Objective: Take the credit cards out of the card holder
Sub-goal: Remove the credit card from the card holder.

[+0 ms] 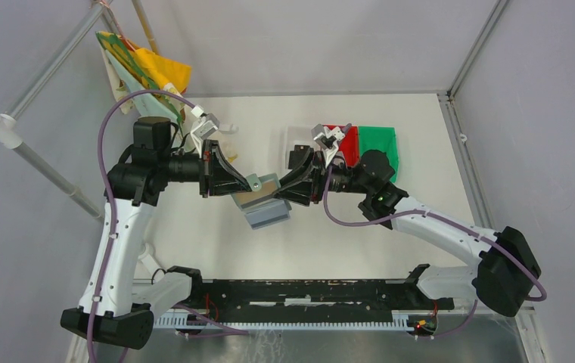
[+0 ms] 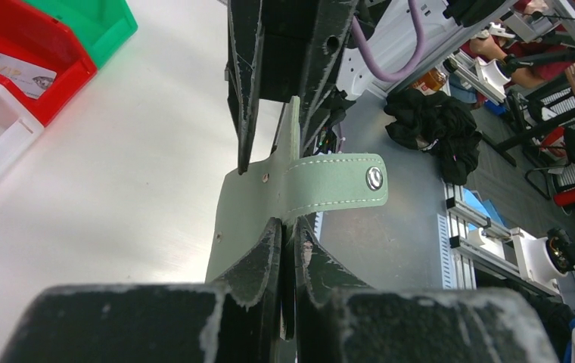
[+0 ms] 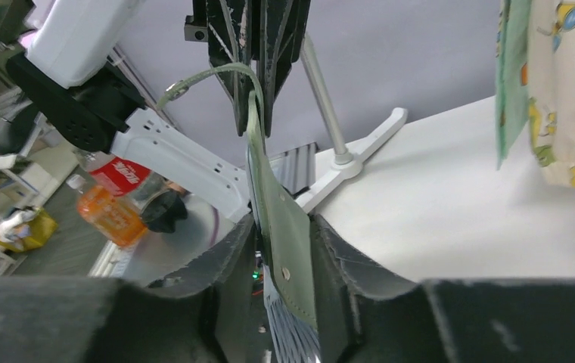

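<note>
The grey-green card holder point(image 1: 263, 203) hangs above the table between both arms. My left gripper point(image 1: 248, 184) is shut on one edge of it, and in the left wrist view the left gripper point(image 2: 286, 228) pinches the holder point(image 2: 248, 204) below its snap strap point(image 2: 345, 180). My right gripper point(image 1: 283, 192) faces it from the right. In the right wrist view the right gripper point(image 3: 282, 221) stands open around the holder's other flap point(image 3: 273, 189), which lies against one finger. A tan surface point(image 1: 248, 199) shows at the holder's mouth. A silvery-white credit card point(image 2: 16, 72) lies in the red bin point(image 2: 69, 76).
White bin point(image 1: 296, 142), red bin point(image 1: 349, 144) and green bin point(image 1: 380, 144) stand in a row at the back right. A yellow and green cloth point(image 1: 144, 69) hangs at the back left beside a white pole point(image 1: 38, 162). A black rail point(image 1: 292, 291) runs along the near edge.
</note>
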Robot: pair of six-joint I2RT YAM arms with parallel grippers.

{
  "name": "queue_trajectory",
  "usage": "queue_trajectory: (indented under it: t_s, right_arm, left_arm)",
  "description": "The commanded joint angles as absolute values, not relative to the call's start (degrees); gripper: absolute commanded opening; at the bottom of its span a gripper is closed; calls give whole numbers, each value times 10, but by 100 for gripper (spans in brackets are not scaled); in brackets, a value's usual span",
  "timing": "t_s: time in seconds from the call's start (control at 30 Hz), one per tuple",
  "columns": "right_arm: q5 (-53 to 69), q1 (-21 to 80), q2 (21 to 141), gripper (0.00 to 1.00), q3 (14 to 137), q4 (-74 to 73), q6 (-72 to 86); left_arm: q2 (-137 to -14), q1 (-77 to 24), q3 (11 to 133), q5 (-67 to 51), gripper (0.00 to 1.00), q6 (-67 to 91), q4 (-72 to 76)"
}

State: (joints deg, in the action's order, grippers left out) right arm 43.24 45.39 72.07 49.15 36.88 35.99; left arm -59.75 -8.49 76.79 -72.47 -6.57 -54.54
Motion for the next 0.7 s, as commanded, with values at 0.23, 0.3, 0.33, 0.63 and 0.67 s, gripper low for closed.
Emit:
queue_trajectory:
  t_s: [0.23, 0.3, 0.33, 0.63, 0.67]
  right_arm:
    - [423, 467, 706, 0, 486, 461, 381]
    - [416, 468, 702, 0, 483, 462, 376]
    - [414, 468, 701, 0, 483, 461, 375]
    - [410, 470, 693, 0, 485, 452, 362]
    - [410, 471, 692, 0, 485, 451, 359]
  left_arm:
    - [-600, -85, 773, -777, 19, 31, -483]
    - [-601, -85, 767, -777, 31, 49, -471]
    - [-602, -85, 765, -778, 32, 54, -469]
    - [-607, -85, 765, -792, 18, 80, -459]
    - [-607, -85, 765, -793, 14, 86, -456]
